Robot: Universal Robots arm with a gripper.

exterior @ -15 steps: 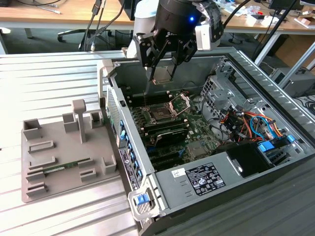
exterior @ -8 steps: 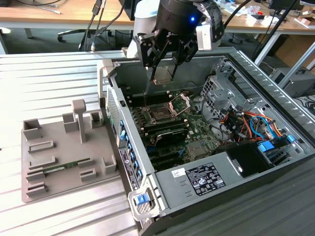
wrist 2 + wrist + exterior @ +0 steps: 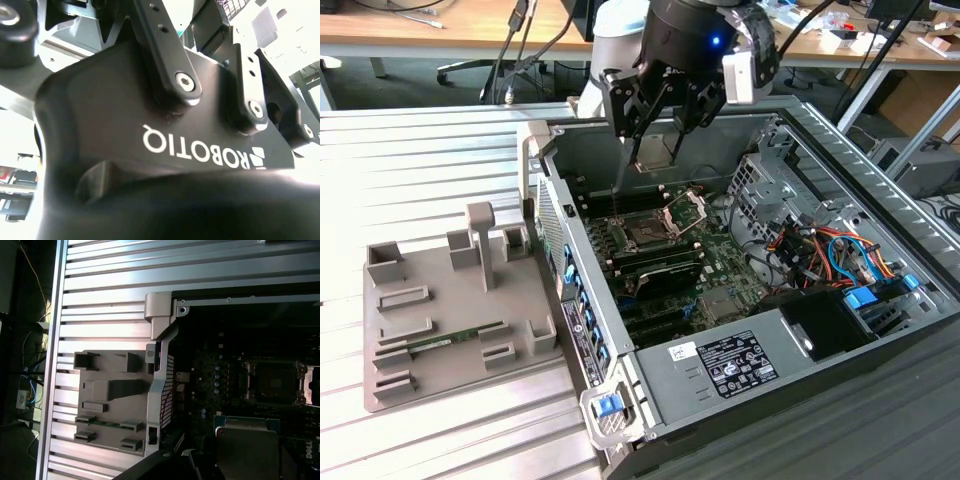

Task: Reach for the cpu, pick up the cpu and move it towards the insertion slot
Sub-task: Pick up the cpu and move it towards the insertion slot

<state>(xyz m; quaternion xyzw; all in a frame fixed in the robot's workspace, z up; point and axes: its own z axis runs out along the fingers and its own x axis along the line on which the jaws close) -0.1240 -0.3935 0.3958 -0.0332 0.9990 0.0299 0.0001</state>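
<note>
Reader: Ribbed aluminium desk [image 3: 420, 160] in the foreground, wooden benches behind it. What rests on the ribbed surface?

Legend: An open black-and-grey computer case [image 3: 720, 365] lies on its side on the desk, its green motherboard [image 3: 670, 265] exposed. Just beside it, toward the exterior view's left, sits a grey plastic tray with moulded recesses [image 3: 420, 310], one recess holding a long thin green memory stick [image 3: 455, 338]. The first wrist view shows the same tray [image 3: 110, 400] touching the case wall.

Reader: Where is the arm's black gripper [image 3: 656, 158]?

Legend: Above the case interior, over the motherboard's far end.

Reader: And the small flat square cpu with the pale silver top [image 3: 656, 150]?

Legend: It is off the tray and in the air, clamped between the fingers [image 3: 638, 130], which are closed on its edges. In the first wrist view the cpu [image 3: 247, 450] appears close to the camera, its green rim visible.

Reader: How does it stand relative to the square dark insertion slot [image 3: 645, 233]?

Legend: Above it and apart from it. The slot's silver clamp frame [image 3: 685, 212] is raised. In the first wrist view the insertion slot [image 3: 274, 382] lies near the cpu.
</note>
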